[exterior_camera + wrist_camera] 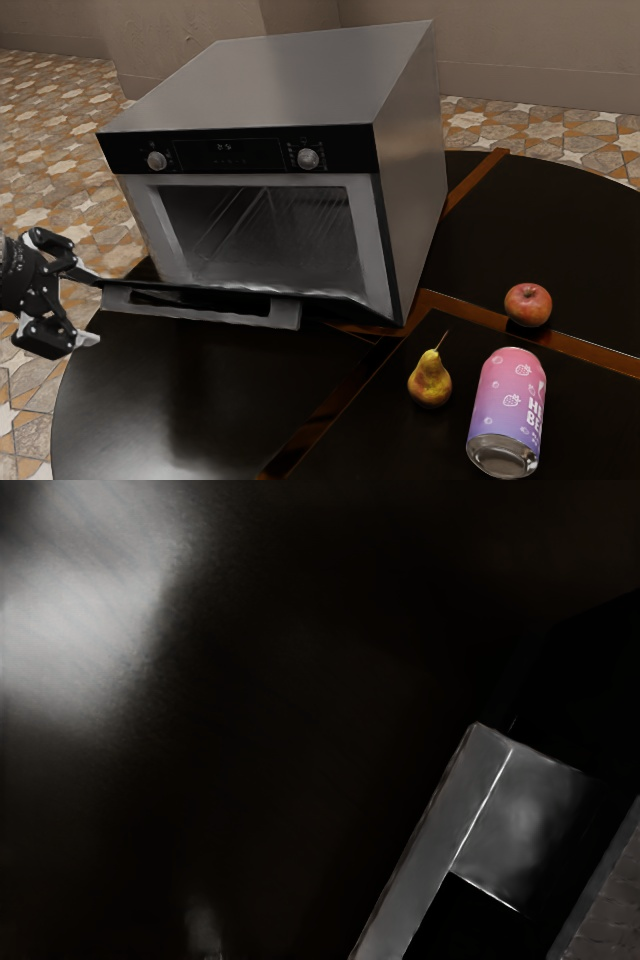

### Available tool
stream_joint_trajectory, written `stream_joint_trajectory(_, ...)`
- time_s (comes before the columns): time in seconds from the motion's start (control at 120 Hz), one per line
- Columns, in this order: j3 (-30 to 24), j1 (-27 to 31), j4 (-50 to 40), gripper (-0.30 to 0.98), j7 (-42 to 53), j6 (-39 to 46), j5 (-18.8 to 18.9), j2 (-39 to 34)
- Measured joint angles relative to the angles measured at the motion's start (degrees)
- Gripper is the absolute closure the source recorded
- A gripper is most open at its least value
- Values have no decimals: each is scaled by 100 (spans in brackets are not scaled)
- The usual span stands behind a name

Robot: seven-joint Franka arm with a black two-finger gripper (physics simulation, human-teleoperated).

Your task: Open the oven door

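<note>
At the exterior view's left edge, the black gripper (93, 308) stands open, its two fingers spread apart around the level of the lowered door's near corner. The oven door (215, 305) hangs folded down from the oven (275, 90), close to flat, and the cavity is exposed. A grey handle (284, 313) runs along the door's outer edge. In the wrist view, part of the door's handle (430, 850) appears at the lower right, beside the dark tabletop. Whether a finger touches the door, I cannot tell.
The oven stands on a round dark table (170, 400) with brown strips. Toward the exterior view's right are a pear (430, 382), a pink and purple can (507, 410) and a red apple (528, 304). Patterned floor tiles (60, 130) lie beyond the table.
</note>
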Motion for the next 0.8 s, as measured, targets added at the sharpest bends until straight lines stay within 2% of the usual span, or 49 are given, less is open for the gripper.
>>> stream_joint_trajectory(0.033,-72,-44,118,1,3,-21,-11,93)
stream_joint_trajectory(0.058,-272,-91,559,1,-4,-141,-20,372)
stream_joint_trajectory(0.15,-1344,-225,3577,1,-216,-1410,-56,2055)
stream_joint_trajectory(0.225,-1709,-636,4485,0,-438,-2315,-62,2777)
stream_joint_trajectory(0.258,-1644,-884,4625,0,-528,-2603,-48,2999)
stream_joint_trajectory(0.333,-1064,-1707,4741,0,-713,-3027,143,3388)
stream_joint_trajectory(0.4,-769,-1994,4763,0,-858,-3251,253,3653)
stream_joint_trajectory(0.567,-401,-2037,4730,0,-1149,-3296,534,4014)
stream_joint_trajectory(0.8,-373,-1779,4545,0,-1447,-3253,592,4003)
